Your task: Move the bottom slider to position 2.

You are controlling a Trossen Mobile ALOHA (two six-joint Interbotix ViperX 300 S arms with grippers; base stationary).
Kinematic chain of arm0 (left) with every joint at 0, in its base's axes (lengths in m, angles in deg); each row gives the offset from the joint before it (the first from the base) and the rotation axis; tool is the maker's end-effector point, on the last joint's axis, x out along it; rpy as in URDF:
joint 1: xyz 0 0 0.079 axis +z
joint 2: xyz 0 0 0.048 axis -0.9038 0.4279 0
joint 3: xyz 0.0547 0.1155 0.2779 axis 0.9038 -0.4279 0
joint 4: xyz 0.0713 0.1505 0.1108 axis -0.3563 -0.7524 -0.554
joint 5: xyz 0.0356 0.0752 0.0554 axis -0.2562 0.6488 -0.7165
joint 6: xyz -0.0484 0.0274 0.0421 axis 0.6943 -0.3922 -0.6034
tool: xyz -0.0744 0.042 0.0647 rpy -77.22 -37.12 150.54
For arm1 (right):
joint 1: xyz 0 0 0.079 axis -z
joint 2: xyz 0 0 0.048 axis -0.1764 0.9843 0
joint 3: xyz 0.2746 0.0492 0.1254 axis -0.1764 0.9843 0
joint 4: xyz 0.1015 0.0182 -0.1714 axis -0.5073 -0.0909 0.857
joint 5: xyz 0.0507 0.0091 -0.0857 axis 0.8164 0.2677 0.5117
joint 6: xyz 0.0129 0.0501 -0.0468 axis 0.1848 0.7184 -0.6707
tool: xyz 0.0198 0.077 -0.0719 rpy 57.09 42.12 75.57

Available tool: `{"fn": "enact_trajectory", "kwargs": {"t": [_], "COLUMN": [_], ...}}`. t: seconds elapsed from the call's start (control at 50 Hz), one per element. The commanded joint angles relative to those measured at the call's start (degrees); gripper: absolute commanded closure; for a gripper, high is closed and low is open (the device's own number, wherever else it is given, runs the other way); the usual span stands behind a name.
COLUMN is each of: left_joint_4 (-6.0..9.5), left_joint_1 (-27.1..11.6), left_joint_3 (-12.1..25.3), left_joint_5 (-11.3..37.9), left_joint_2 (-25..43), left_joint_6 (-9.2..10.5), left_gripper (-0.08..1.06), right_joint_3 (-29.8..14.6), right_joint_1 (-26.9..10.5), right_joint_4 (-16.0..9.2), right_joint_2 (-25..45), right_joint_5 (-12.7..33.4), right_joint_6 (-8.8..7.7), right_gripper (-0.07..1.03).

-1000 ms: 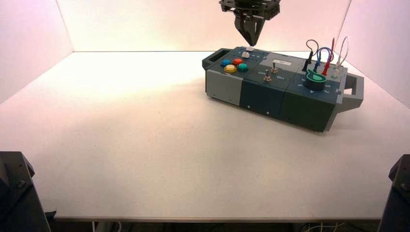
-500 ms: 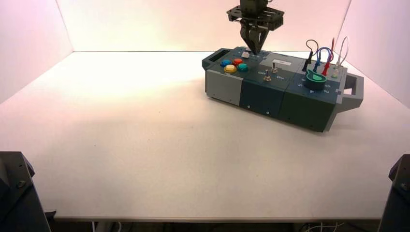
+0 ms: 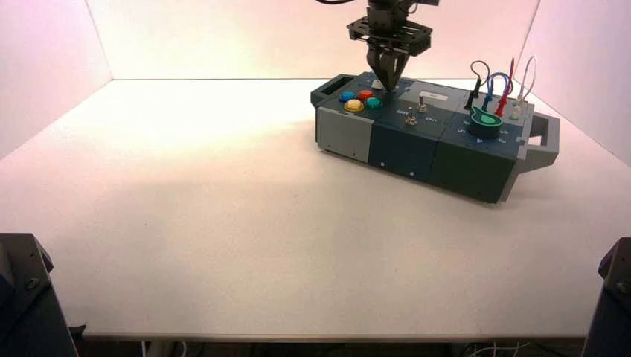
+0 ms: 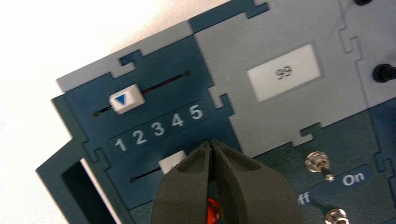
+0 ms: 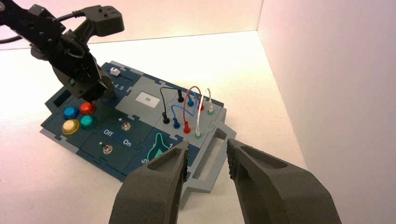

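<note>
Bottom slider: the small whitish knob (image 4: pixel 172 162) sits in line with the printed 3, on the dark blue panel (image 4: pixel 154 105) at the box's left end, partly covered by the gripper.
Left gripper: fingers (image 4: pixel 210 163) closed together, with nothing between them; the tips are just beside that knob, on its higher-number side (whether they touch it, I can't tell).
Top slider: white knob with a blue triangle (image 4: pixel 127 99), in line with the 2.
Push buttons: blue (image 3: pixel 347 97), red (image 3: pixel 365 95), yellow (image 3: pixel 354 105) and green (image 3: pixel 373 103), grouped near the sliders.
Display: white, reading 99 (image 4: pixel 284 72), on the grey middle panel.
Right gripper: idle near the box's knob-and-wires end (image 5: pixel 207 143), fingers spread apart, holding nothing.
</note>
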Motion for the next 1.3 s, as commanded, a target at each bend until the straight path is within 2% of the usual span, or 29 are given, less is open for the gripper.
{"fn": "enact_trajectory", "kwargs": {"t": [0.02, 0.46, 0.9, 0.98, 1.3], "left_joint_4": [-0.18, -0.09, 0.18, -0.26, -0.26], "left_joint_1": [1.4, 1.8, 2.5, 3.3, 8.0], "left_joint_3": [1.4, 1.9, 3.5, 3.5, 2.0], "left_joint_5": [-0.1, 0.3, 0.6, 0.6, 0.6], "left_joint_2": [-1.8, -2.1, -6.2, -6.5, -7.6], "left_joint_6": [0.09, 0.18, -0.09, -0.09, -0.09], "left_gripper": [1.01, 1.01, 1.01, 1.01, 1.01], "right_joint_3": [-0.9, -0.9, -0.9, -0.9, -0.9], "right_joint_1": [-0.3, -0.2, -0.3, -0.2, -0.3], "right_joint_4": [-0.2, -0.2, -0.2, -0.2, -0.2], "right_joint_2": [0.3, 0.3, 0.3, 0.3, 0.3], "right_joint_5": [-0.6, -0.6, -0.6, -0.6, -0.7], "right_joint_6": [0.09, 0.18, 0.18, 0.18, 0.18], "right_gripper": [0.51, 0.51, 0.51, 0.51, 0.51]}}
